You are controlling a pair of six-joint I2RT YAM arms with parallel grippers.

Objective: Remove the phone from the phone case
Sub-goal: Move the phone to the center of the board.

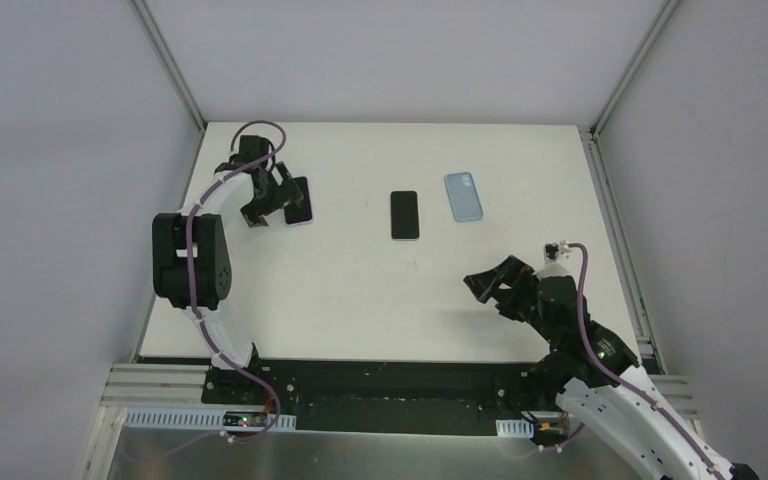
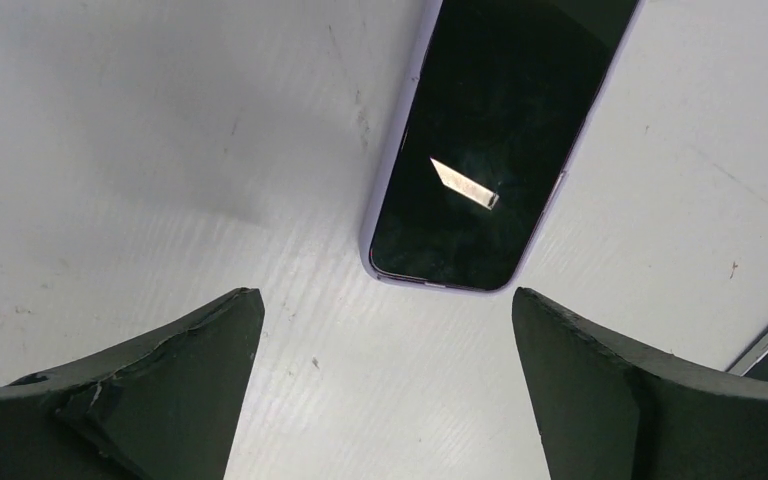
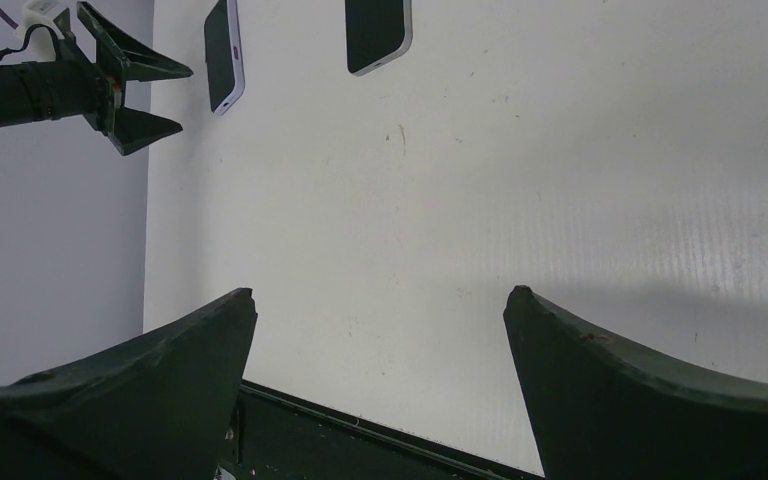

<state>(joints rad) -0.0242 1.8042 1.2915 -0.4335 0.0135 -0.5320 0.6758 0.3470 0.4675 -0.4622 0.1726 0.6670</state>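
Note:
A dark-screened phone in a lilac case (image 1: 300, 201) lies face up at the far left of the white table. It fills the top of the left wrist view (image 2: 490, 140) and shows small in the right wrist view (image 3: 223, 55). My left gripper (image 1: 276, 200) is open and empty. In its wrist view (image 2: 382, 295) its jaws stand wide apart just short of the phone's near end, not touching it. My right gripper (image 1: 486, 280) is open and empty over bare table at the near right, and its own view (image 3: 380, 292) shows nothing between its jaws.
A second dark phone with a pale rim (image 1: 404, 214) lies mid-table and also shows in the right wrist view (image 3: 377, 35). An empty light blue case (image 1: 464, 196) lies right of it. The table's black front rail (image 3: 360, 440) runs under the right gripper.

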